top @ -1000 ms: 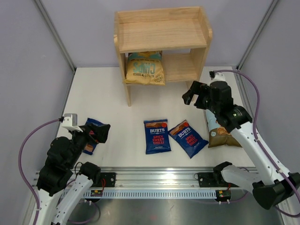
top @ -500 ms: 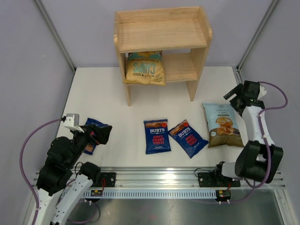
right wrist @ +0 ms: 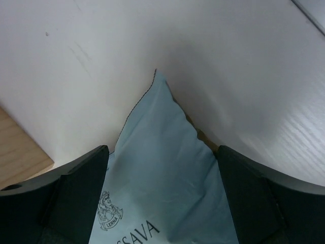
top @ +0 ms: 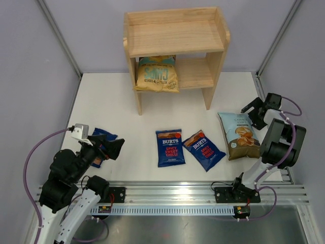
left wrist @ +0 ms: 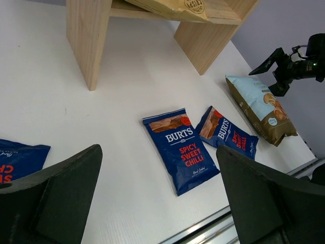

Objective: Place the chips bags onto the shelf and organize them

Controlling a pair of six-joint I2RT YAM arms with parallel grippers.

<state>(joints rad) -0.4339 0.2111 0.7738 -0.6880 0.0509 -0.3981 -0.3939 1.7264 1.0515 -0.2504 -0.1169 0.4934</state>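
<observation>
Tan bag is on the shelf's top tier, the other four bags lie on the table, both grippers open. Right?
Not quite. The tan bag lies on the lower tier of the shelf, not the top one; the top external view shows it. The rest holds: the other four bags lie on the table, and the left gripper and right gripper are open.

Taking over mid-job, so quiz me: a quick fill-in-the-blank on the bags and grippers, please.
The tan-and-teal chips bag lies on the shelf's ___ tier.
The pale-blue bag by the right gripper reads ___ Chips.
The left gripper and the right gripper both stand ___.
Missing words: lower; Cassava; open.
</observation>
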